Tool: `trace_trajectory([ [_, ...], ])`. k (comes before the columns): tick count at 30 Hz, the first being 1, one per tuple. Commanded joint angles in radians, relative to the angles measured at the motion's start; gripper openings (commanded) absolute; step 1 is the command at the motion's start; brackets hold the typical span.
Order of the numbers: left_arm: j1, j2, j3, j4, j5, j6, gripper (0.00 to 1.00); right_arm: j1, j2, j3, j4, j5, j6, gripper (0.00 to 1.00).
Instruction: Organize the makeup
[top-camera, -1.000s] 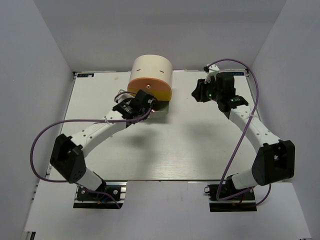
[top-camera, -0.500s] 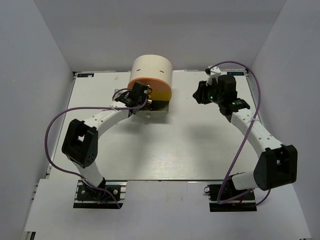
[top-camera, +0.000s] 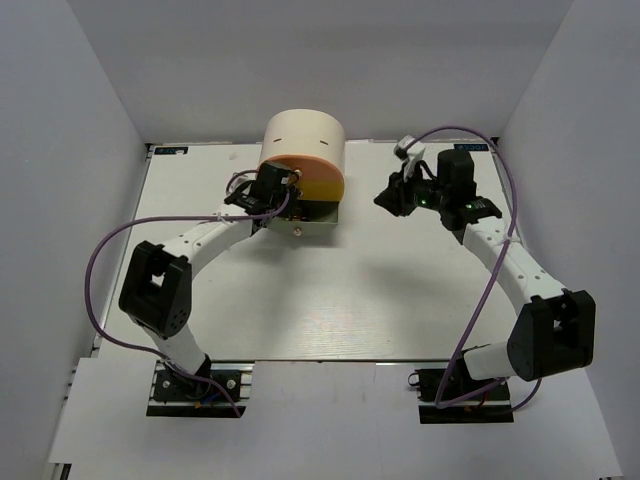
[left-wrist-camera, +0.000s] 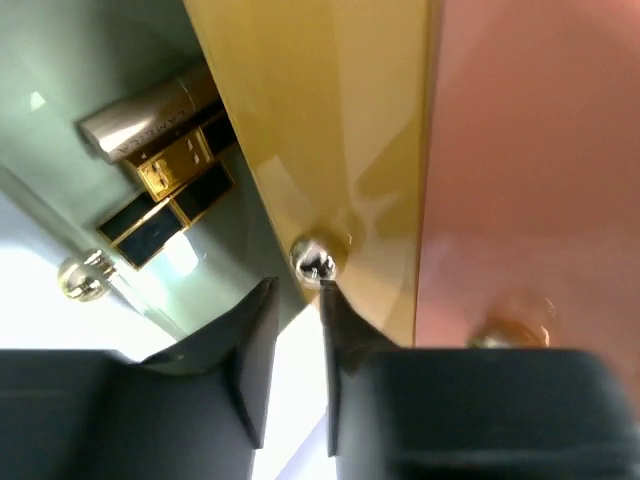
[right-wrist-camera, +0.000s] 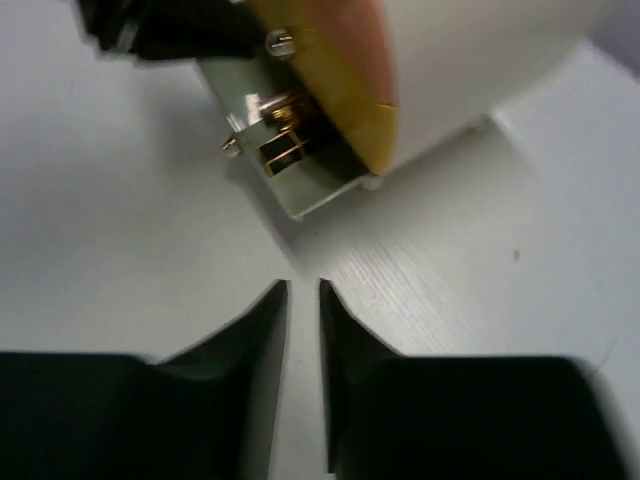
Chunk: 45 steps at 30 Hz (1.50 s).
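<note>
From above, the left arm bends in from the left side of the round box. The left gripper sits against the box's orange and yellow front, just above the pulled-out bottom drawer. The right arm stretches up the right side of the table, and the right gripper hangs just right of the box, turned toward it. The makeup is too small to make out from here.

The left wrist camera shows the left gripper with its fingers a narrow slit apart and nothing between them. Their tips are just below a silver knob on the box's yellow drawer front. Beside that is the orange drawer front. In the pale green drawer below lie a copper lipstick and, touching it, two gold-and-black cases side by side.

The right wrist camera sees the right gripper over bare table, its fingers likewise a thin gap apart and gripping nothing. Beyond them is the box with its open drawer. The cases show as black panels with gold edges inside.
</note>
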Motion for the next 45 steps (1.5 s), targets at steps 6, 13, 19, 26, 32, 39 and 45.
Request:
trace_trajectory([
  [6, 0.007, -0.311, -0.159, 0.210, 0.131, 0.481, 0.01, 0.041, 0.131, 0.084, -0.481, -0.612, -0.977, 0.00],
  [13, 0.007, -0.709, -0.377, -0.010, 0.112, 0.746, 0.51, 0.208, 0.365, 0.242, -0.432, -0.344, -0.972, 0.00],
  [19, 0.007, -0.996, -0.526, -0.226, 0.024, 0.674, 0.67, 0.348, 0.430, 0.201, -0.028, -0.008, -0.662, 0.00],
  [26, -0.002, -1.233, -0.604, -0.334, -0.050, 0.592, 0.70, 0.429, 0.543, 0.245, 0.106, 0.303, -0.581, 0.00],
  [32, -0.002, -1.230, -0.593, -0.397, -0.057, 0.586, 0.80, 0.457, 0.622, 0.287, 0.195, 0.488, -0.556, 0.00],
  [39, -0.002, -1.213, -0.610, -0.371, -0.051, 0.588, 0.86, 0.472, 0.637, 0.311, 0.250, 0.577, -0.546, 0.00],
  [45, -0.002, -1.189, -0.619, -0.343, -0.037, 0.589, 0.86, 0.477, 0.668, 0.334, 0.297, 0.646, -0.556, 0.00],
])
